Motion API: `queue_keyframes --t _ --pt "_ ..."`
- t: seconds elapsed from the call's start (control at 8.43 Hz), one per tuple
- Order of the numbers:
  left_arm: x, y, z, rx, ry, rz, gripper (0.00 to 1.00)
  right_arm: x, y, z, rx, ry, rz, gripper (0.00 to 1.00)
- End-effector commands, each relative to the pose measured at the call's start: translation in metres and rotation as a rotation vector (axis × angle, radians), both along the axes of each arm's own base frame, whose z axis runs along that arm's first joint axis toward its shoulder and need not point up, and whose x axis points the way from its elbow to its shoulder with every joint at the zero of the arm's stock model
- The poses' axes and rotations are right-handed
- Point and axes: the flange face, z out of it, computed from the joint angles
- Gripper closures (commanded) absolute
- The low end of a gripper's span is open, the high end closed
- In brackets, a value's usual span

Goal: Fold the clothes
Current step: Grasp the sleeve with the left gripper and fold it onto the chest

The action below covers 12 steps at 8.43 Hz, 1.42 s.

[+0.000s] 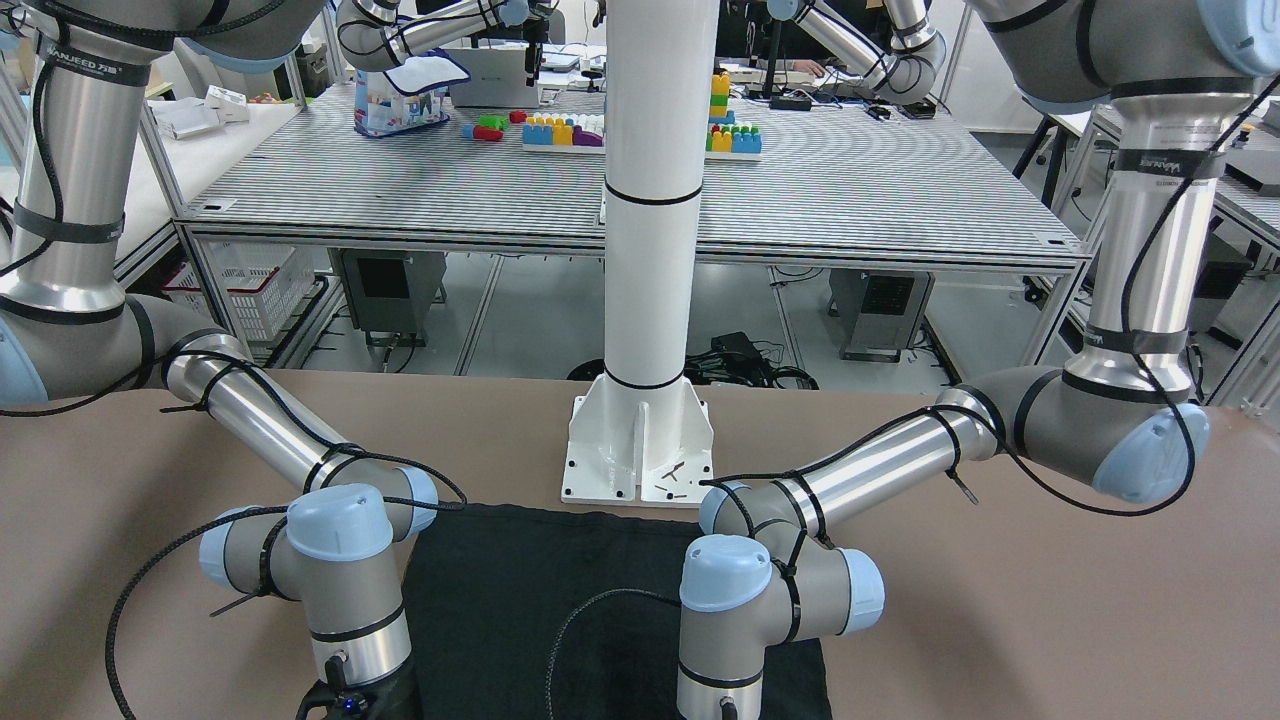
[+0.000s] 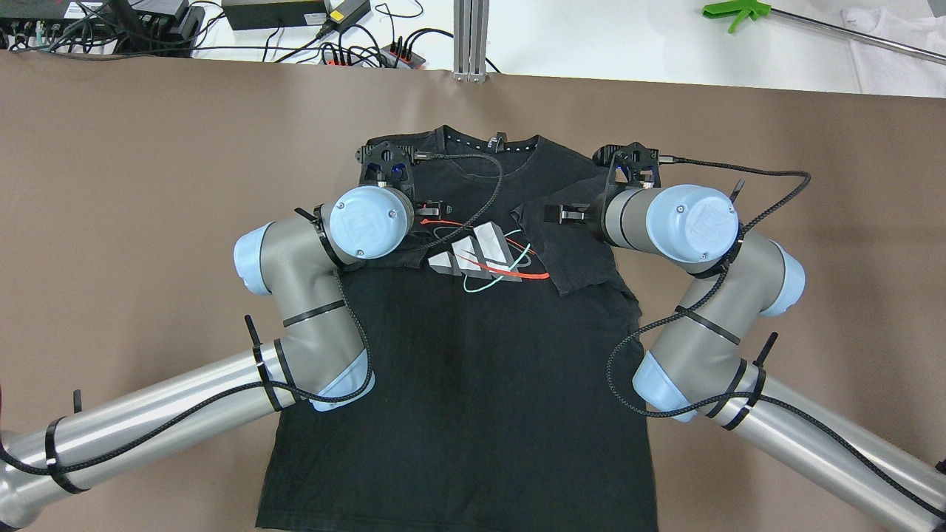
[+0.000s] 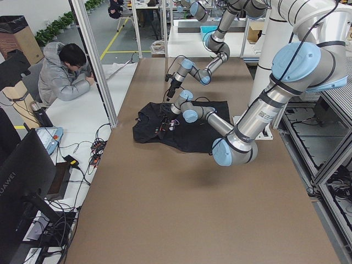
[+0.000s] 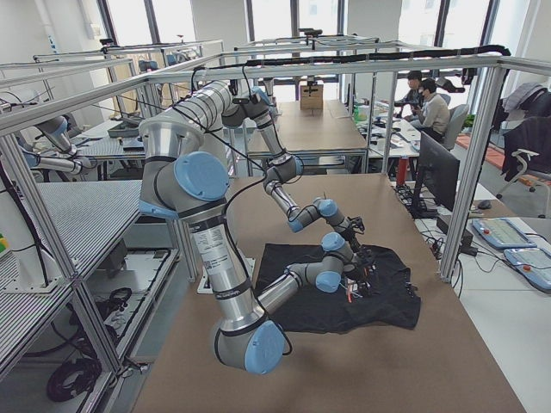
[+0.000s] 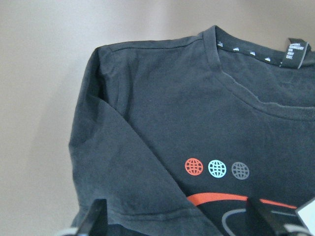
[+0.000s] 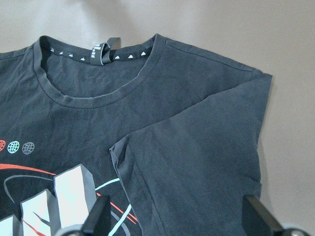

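Both spread wide and holding nothing, my left gripper (image 5: 179, 221) and right gripper (image 6: 177, 219) hang over the black T-shirt's (image 2: 473, 384) shoulders, its end farthest from the white post (image 1: 640, 450), while its hem lies just beside that post's base.

Live from above: under my left gripper (image 5: 179, 222) and my right gripper (image 6: 178, 219) the clothes (image 2: 473, 384) are soft, matt black knit cloth, faintly creased, with a stitched collar band (image 6: 93, 101) ahead of me, a slightly shiny woven label loop (image 6: 104, 53), and a smooth, flat print (image 2: 480, 251). My fingers (image 6: 98, 216) look like matt black plastic. Around the cloth the table cover (image 2: 148, 148) is smooth, matt brown, and behind my wrists run brushed-metal arm tubes (image 2: 148, 414), matt grey joints (image 2: 310, 325) and glossy pale-blue caps (image 2: 368, 220), laced with a braided black cable (image 2: 609, 363).
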Motion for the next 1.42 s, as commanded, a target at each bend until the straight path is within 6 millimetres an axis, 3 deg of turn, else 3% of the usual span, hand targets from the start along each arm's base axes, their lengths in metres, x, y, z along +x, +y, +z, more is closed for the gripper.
queue_keyframes --t 0.0,0.36,0.59,0.83,1.07,1.3 --pt "-0.024 -0.020 0.020 0.033 -0.039 0.008 0.00 0.000 -0.001 -0.002 0.000 0.001 0.001 0.06" --pt "-0.034 -0.023 0.043 0.059 -0.037 0.014 0.00 -0.001 -0.001 -0.001 -0.001 0.002 0.001 0.06" --pt "-0.031 -0.022 0.046 0.056 -0.040 0.017 0.00 -0.001 0.000 0.000 -0.002 0.003 0.000 0.06" --pt "-0.026 -0.013 0.041 0.059 -0.008 0.024 0.21 -0.001 0.000 -0.001 0.000 0.001 0.000 0.06" --pt "-0.016 -0.007 0.044 0.053 -0.012 0.037 0.32 0.000 0.000 -0.002 0.001 0.000 0.001 0.06" --pt "-0.016 -0.007 0.044 0.053 -0.012 0.037 0.36 0.000 0.000 -0.001 0.000 0.001 0.001 0.06"
